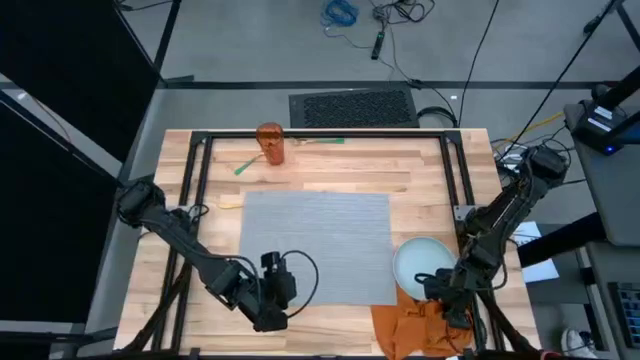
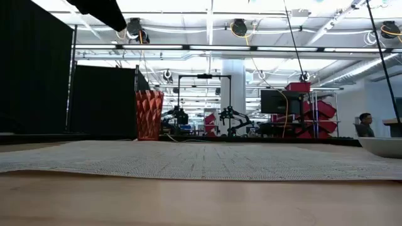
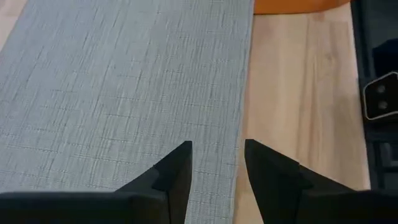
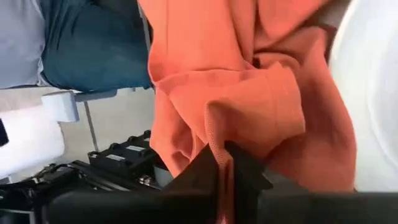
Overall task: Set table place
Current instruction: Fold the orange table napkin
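Bright ceiling lamps [image 2: 239, 27] glare; near table [image 2: 188, 201] edge blurred.

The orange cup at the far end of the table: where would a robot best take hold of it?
Probably around the middle of its faceted wall, coming in level from the side. The orange cup stands upright with bare table beside it, and its walls look narrow enough for an open tool to straddle. That is a judgement.

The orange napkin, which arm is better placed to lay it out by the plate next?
The right arm. Its hand is shut on the orange napkin, right beside the plate. The left hand is open at the placemat's near edge, farther away.
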Robot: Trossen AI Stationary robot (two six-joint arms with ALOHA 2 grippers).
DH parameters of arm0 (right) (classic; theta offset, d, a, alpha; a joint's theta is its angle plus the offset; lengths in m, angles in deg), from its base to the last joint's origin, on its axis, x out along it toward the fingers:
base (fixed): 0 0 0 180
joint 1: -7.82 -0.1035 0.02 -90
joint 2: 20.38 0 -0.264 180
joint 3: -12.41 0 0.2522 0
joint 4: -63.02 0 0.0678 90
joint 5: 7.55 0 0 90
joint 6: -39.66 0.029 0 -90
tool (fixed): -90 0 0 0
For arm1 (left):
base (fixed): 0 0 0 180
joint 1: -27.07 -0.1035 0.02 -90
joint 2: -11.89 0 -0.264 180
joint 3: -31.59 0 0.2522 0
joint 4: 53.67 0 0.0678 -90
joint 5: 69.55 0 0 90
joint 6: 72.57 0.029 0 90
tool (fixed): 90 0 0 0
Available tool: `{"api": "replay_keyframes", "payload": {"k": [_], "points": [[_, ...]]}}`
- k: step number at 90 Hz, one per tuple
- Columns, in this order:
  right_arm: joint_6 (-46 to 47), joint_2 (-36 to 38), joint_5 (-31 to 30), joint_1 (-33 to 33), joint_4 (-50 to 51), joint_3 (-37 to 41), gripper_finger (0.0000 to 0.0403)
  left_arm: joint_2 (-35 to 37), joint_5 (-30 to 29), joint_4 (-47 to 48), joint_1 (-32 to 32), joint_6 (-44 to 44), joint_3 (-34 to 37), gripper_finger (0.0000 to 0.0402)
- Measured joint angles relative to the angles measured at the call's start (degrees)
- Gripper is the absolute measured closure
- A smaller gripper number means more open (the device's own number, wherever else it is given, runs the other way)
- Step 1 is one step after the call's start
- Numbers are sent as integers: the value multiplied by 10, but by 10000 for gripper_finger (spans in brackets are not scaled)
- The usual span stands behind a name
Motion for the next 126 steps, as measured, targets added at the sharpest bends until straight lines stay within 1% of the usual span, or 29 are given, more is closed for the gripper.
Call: {"api": "replay_keyframes", "payload": {"k": [10, 20, 30, 41, 56, 61, 71, 86, 100, 115, 126], "points": [[-6, 0, -15, -5, -10, -12, 402, 0, 0, 0, 1, 0, 0, 268], [-41, 0, -47, -5, 7, -57, 403, 0, 0, 0, 1, 0, 0, 269], [-84, 0, -88, 2, 75, -123, 403, 0, 0, 0, 1, 0, 0, 269], [-144, 0, -155, 9, 169, -208, 403, 0, 0, 1, 1, 1, 0, 268], [-244, 0, -239, 49, 254, -296, 403, 0, 0, 1, 1, 0, 0, 268], [-278, 0, -251, 70, 269, -312, 403, 0, 0, 2, 1, 0, 0, 269], [-356, 0, -252, 119, 278, -335, 403, 0, 0, 2, 0, 1, 0, 269], [-486, 0, -252, 209, 307, -386, 403, 0, 0, 2, -7, 3, 0, 269], [-598, 0, -251, 293, 309, -434, 403, 0, -5, 1, -12, 3, 0, 268], [-694, 0, -247, 390, 320, -491, 403, 0, -6, 0, -19, 5, 0, 269], [-752, 0, -228, 468, 324, -549, 403, 0, -8, -5, -24, 5, 0, 269]]}}
